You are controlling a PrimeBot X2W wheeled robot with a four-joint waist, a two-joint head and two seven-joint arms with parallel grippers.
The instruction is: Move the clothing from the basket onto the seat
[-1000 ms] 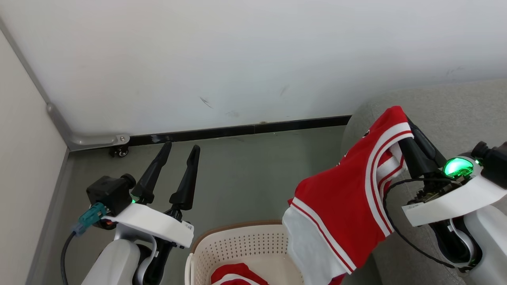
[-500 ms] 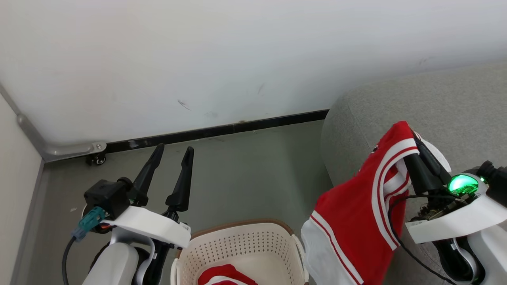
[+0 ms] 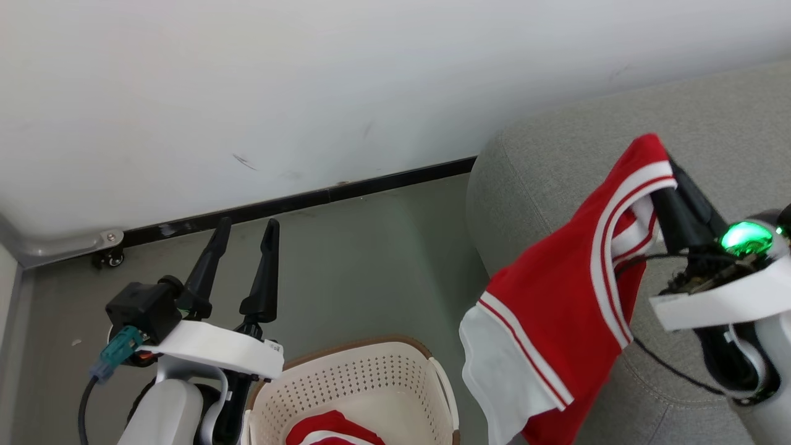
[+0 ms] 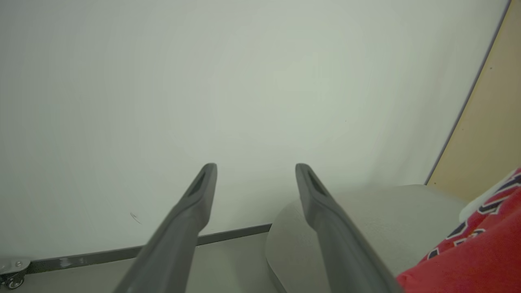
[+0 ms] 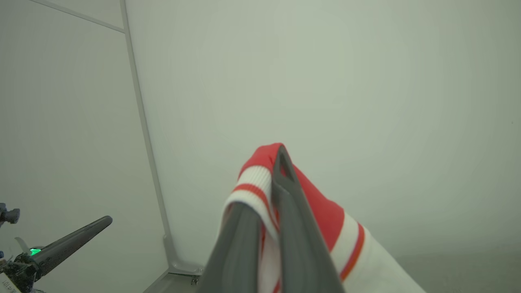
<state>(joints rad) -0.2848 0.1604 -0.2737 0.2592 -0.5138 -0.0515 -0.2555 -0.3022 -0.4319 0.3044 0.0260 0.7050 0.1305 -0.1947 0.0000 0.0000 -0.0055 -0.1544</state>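
Note:
A red garment point(image 3: 556, 303) with white stripe trim hangs from my right gripper point(image 3: 670, 179), which is shut on its striped band in front of the seat's left end. That grip also shows up close, the right gripper point(image 5: 279, 171) pinching the garment point(image 5: 321, 211). The seat point(image 3: 587, 123) is a large grey cushion at the right. Below, the cream basket point(image 3: 352, 383) holds a second red garment point(image 3: 327, 429). Left of the basket, my left gripper point(image 3: 247, 224) stands open and empty above the floor. In the left wrist view the left gripper point(image 4: 256, 167) points at the wall, with the seat point(image 4: 366, 211) beyond.
A white wall with a black baseboard point(image 3: 296, 201) runs behind the grey floor point(image 3: 371, 278). A small caster point(image 3: 108, 259) under a metal bracket sits at the wall's foot on the left. A tan panel point(image 4: 488, 122) stands past the seat.
The head view has swung right, so everything has slid left in it. My right gripper has carried the hanging garment higher and further over the seat. The left gripper stays open.

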